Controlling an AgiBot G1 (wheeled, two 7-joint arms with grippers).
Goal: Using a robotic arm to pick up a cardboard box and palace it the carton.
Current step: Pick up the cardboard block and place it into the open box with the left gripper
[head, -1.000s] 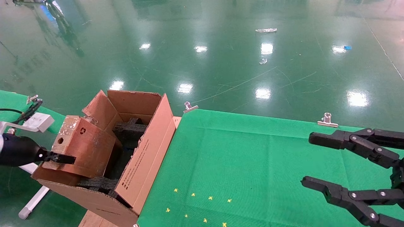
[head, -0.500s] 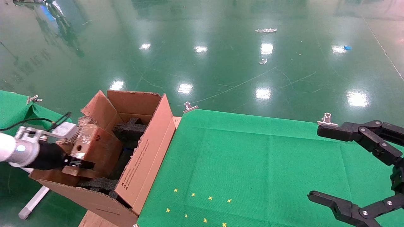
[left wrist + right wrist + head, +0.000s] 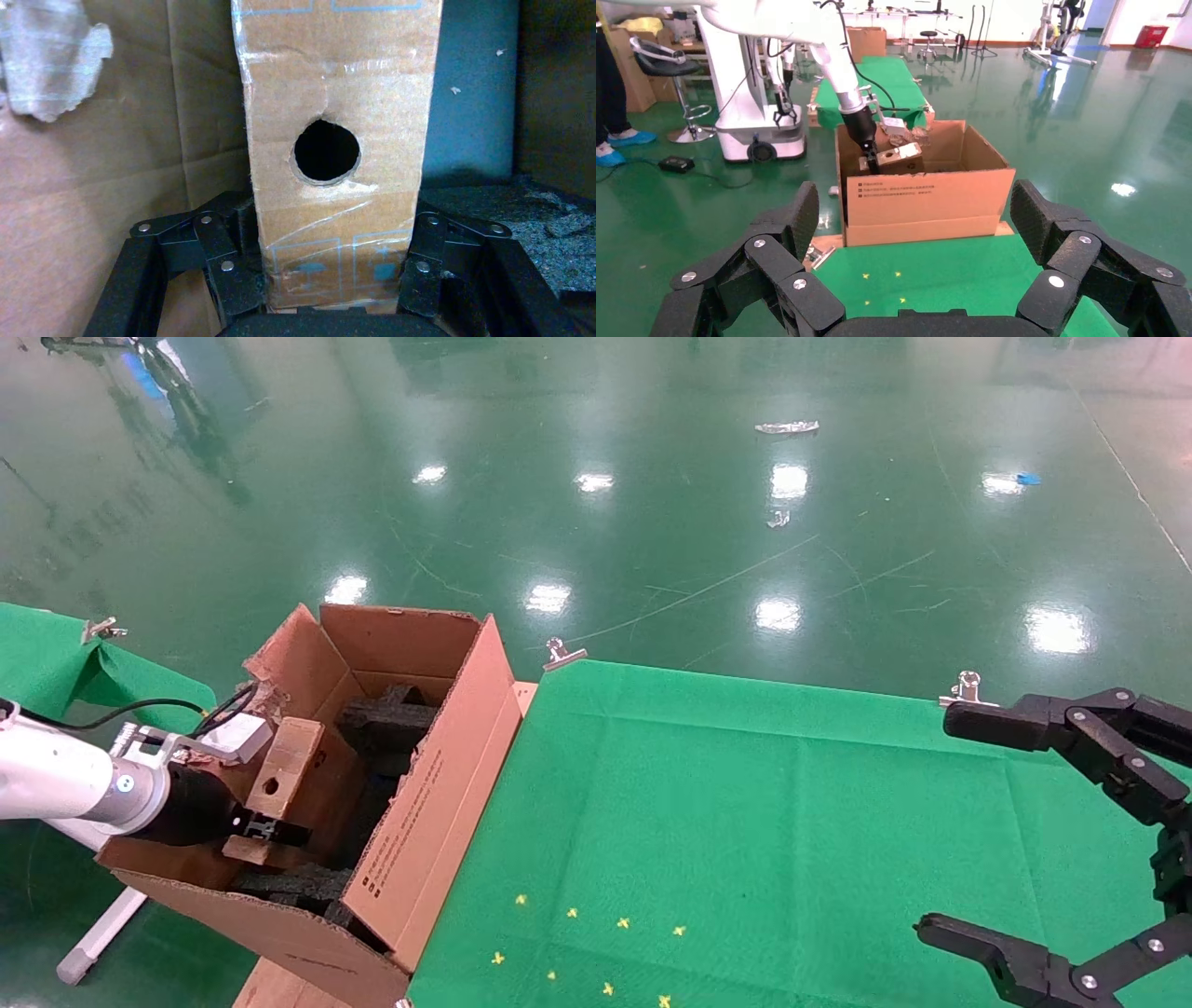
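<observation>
At the near right edge of the head view, the all-black linked-finger right gripper (image 3: 941, 826) is hanging over the green cloth-covered table (image 3: 745, 822), its two fingers spread wide apart and gripping nothing. Small yellow cross marks (image 3: 587, 952) are dotting the cloth near its front edge.

At the near left, the white robotic arm with silver wrist (image 3: 56, 784) is reaching into the large brown corrugated carton with tall flaps (image 3: 428, 822), which is standing just beside the table's left edge. Its black left gripper (image 3: 270, 828) is clamping the small slim brown sealed cardboard box (image 3: 284, 775) by its lower end; in the left wrist view the fingers (image 3: 228, 270) are pressing against both broad sides of the box (image 3: 337, 147), with the round punched hole facing the camera. The box is standing roughly upright and slightly tilted inside the carton's mouth, against the left inner wall, above the black foam inserts (image 3: 386, 719). Whether its lower end is resting on the foam cannot be told.

Farther back, silver binder clips (image 3: 562, 654) are pinching the cloth's far edge, and beyond them the glossy green floor (image 3: 652, 477) is reflecting ceiling lights.
</observation>
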